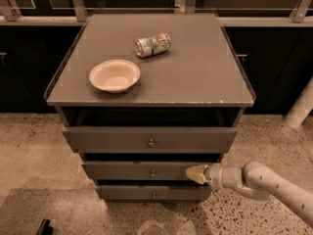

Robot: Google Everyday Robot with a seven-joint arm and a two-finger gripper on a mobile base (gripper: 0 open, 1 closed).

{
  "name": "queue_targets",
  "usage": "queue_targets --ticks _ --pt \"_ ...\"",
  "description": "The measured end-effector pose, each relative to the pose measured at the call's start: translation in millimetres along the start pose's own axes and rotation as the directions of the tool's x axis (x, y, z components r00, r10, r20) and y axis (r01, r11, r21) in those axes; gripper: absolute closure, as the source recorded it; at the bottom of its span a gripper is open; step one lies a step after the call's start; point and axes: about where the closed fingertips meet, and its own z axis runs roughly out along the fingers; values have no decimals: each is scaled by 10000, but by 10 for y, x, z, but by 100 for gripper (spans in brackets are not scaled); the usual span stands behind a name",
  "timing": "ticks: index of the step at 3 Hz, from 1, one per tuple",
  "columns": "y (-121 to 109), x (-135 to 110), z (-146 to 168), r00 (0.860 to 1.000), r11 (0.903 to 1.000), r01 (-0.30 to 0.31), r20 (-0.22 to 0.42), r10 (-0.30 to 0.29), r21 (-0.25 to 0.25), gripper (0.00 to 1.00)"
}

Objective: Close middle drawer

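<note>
The middle drawer (pixel 142 171) is a grey-brown flat front with a tiny round knob (pixel 152 173), below the wider top drawer (pixel 149 139) and above the narrower bottom drawer (pixel 146 193). It stands slightly out from the cabinet. My gripper (pixel 194 173) comes in from the lower right on a white arm. Its tan tip touches the right end of the middle drawer's front.
On the cabinet top (pixel 205 77) sit a cream bowl (pixel 114 75) and a crushed can (pixel 153 44) on its side. The top drawer is pulled out the farthest. Speckled floor lies around the cabinet. A white post (pixel 301 106) stands at the right.
</note>
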Motion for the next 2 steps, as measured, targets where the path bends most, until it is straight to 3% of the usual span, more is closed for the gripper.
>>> queue_targets --ticks 1,2 --pt "64 95 -151 9985 9987 -512 213 512 1 100" --pt "221 178 -537 9902 9911 -1329 427 1332 -101 100"
